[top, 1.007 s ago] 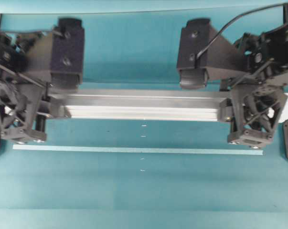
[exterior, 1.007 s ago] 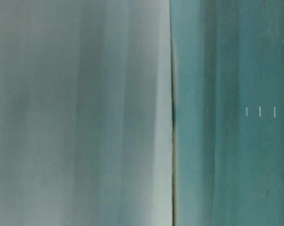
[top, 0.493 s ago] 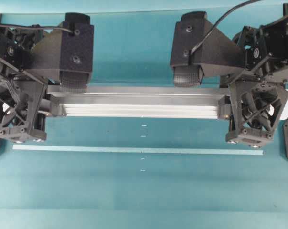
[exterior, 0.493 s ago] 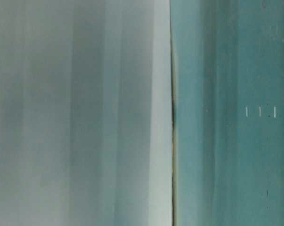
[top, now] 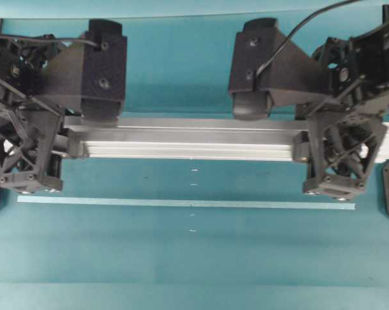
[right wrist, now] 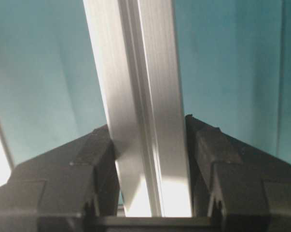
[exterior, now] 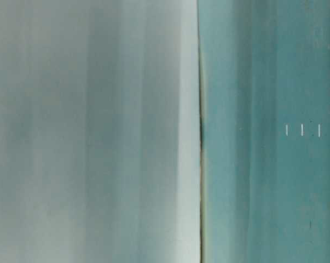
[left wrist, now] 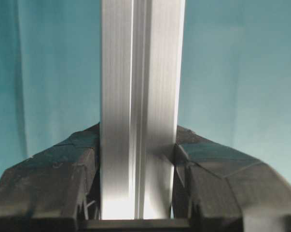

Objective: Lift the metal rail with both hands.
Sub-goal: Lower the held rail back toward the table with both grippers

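The metal rail (top: 188,139) is a long grooved silver bar that runs level across the overhead view. My left gripper (top: 68,139) is shut on its left end and my right gripper (top: 302,143) on its right end. In the left wrist view the rail (left wrist: 140,87) runs straight up between the black fingers (left wrist: 63,179), which press both its sides at the left gripper (left wrist: 138,154). The right wrist view has the rail (right wrist: 135,72) slightly tilted and clamped in the right gripper (right wrist: 150,140). Both square ends stick out past the gripper fingers.
A thin pale tape strip (top: 181,203) lies on the teal table (top: 194,258) in front of the rail, with small white marks (top: 193,184) near it. Both black forearms (top: 97,64) reach over the table's far side. The table-level view holds only a blurred pale surface (exterior: 88,131) and teal.
The rail and both grippers have hardly moved in the overhead view. The forearms above them have moved a little. Both grips stay the same.
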You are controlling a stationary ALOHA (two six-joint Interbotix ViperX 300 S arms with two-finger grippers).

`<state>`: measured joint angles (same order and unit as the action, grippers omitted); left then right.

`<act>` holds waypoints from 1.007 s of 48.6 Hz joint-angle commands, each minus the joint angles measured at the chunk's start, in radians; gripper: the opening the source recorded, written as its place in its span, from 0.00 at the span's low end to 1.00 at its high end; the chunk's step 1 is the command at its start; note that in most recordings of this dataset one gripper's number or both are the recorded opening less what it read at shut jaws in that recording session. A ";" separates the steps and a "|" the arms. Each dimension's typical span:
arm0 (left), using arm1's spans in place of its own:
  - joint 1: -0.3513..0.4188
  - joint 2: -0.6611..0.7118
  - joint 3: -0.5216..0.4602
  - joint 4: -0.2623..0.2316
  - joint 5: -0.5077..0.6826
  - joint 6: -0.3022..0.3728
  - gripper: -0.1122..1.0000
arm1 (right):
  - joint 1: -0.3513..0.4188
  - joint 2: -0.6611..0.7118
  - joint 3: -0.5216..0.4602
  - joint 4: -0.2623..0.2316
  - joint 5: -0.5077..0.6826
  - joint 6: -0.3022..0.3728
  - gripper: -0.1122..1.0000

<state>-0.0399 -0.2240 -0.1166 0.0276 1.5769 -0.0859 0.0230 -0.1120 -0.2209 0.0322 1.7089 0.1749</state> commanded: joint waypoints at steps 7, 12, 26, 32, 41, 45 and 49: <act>0.011 -0.015 0.115 0.000 -0.112 -0.003 0.36 | -0.029 -0.009 0.149 -0.031 -0.115 0.015 0.44; 0.020 -0.015 0.183 0.000 -0.192 -0.003 0.36 | -0.037 -0.014 0.236 -0.032 -0.192 0.008 0.44; 0.035 -0.002 0.382 0.000 -0.380 -0.008 0.36 | -0.051 -0.023 0.442 -0.034 -0.397 0.000 0.44; 0.046 0.008 0.430 0.000 -0.442 -0.008 0.36 | -0.051 -0.017 0.508 -0.034 -0.485 -0.011 0.44; 0.051 0.035 0.492 -0.002 -0.541 -0.011 0.36 | -0.051 -0.009 0.583 -0.034 -0.594 -0.032 0.44; 0.051 0.058 0.517 -0.002 -0.584 -0.012 0.36 | -0.051 0.005 0.612 -0.034 -0.630 -0.043 0.44; 0.051 0.084 0.537 0.000 -0.630 -0.012 0.36 | -0.051 0.028 0.638 -0.034 -0.672 -0.049 0.44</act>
<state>0.0061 -0.1473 0.4203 0.0307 1.0032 -0.0844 -0.0138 -0.0997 0.4126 0.0015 1.0937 0.1212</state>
